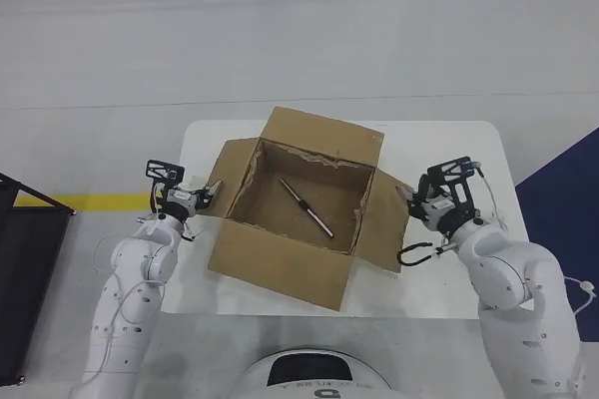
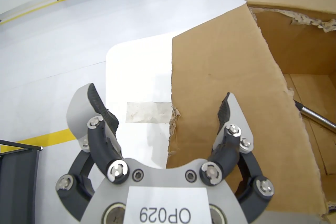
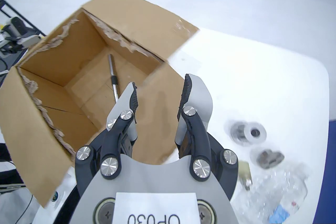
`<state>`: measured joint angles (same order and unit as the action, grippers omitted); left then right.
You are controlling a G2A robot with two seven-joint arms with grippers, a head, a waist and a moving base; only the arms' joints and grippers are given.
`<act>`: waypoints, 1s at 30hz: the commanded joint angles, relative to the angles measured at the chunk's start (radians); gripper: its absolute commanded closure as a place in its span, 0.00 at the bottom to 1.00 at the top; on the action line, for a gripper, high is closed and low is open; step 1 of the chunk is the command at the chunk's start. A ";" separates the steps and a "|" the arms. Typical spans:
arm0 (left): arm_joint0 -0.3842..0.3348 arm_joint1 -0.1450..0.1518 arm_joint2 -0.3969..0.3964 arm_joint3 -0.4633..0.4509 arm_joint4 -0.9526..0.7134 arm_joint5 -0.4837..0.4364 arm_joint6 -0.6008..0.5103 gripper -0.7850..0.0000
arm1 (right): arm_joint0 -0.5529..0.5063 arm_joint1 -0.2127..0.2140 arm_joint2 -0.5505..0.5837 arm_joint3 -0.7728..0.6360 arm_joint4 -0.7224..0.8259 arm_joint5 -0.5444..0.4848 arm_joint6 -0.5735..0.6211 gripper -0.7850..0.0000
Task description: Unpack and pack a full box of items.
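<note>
An open cardboard box (image 1: 280, 261) stands in the middle of the white table (image 1: 439, 150), all flaps folded outward. A thin metal rod (image 1: 306, 207) lies on the box floor, also seen as the rod (image 3: 113, 74) and the rod's end (image 2: 313, 116). My left gripper (image 1: 211, 192) hovers open at the box's left flap (image 2: 223, 72), whose torn edge lies between the fingers (image 2: 92, 101). My right gripper (image 3: 160, 92) hangs open over the right flap (image 3: 157, 120), with nothing gripped; it also shows as the right gripper (image 1: 412, 197).
Two metal hub parts (image 3: 248, 132) (image 3: 267, 157) and a clear plastic bag (image 3: 275, 191) lie on the table to the right of the box. A strip of tape (image 2: 147, 112) sticks to the table by the left flap. A black rack (image 1: 10, 259) stands left of the table.
</note>
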<state>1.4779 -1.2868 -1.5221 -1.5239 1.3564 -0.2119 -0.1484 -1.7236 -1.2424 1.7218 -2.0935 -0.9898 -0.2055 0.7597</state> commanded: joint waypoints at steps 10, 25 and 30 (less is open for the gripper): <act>0.000 0.000 0.000 0.000 0.000 0.000 0.000 0.00 | -0.001 0.001 0.008 0.006 -0.012 0.000 0.004 0.00; 0.000 0.000 0.000 0.000 0.000 0.000 0.000 0.00 | 0.235 0.052 0.084 0.380 -0.126 -0.221 0.294 0.00; 0.000 0.000 0.000 0.000 0.000 0.000 0.000 0.00 | 0.263 0.070 0.094 0.471 -0.172 -0.303 0.339 0.17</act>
<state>1.4777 -1.2868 -1.5218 -1.5238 1.3565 -0.2119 -0.1486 -1.4645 -1.1742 1.8180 -1.6399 -1.1522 -0.5008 1.0990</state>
